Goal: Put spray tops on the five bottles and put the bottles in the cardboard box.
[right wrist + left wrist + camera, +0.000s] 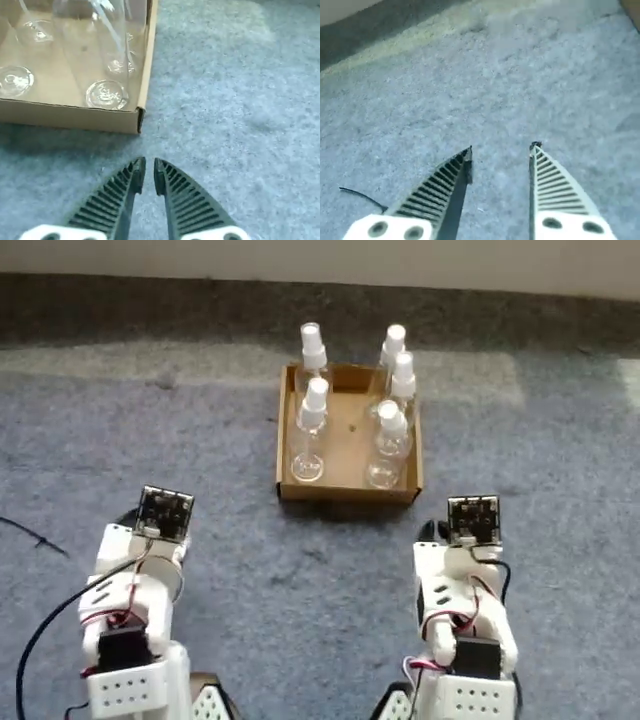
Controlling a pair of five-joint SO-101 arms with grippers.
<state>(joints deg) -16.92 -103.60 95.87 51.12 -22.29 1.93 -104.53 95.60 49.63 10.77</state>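
Note:
The cardboard box (pixel 349 487) sits on the grey carpet at the middle back. Several clear bottles (pixel 310 430) with white spray tops (pixel 314 343) stand upright inside it. In the right wrist view the box's near corner (pixel 75 116) and the clear bottle bases (pixel 106 93) lie just ahead of my right gripper (pixel 149 163), which is shut with nothing in it, close to the carpet. My left gripper (pixel 501 148) is open and empty over bare carpet. Both arms rest near the front, the left arm (pixel 140 580) at lower left and the right arm (pixel 465 580) at lower right.
Grey carpet (pixel 230 540) lies between the arms and the box. A thin black cable (pixel 35 538) runs at the far left, and the cable (pixel 362 197) also lies beside the left fingers. A dark strip (pixel 150 300) runs along the carpet's far edge.

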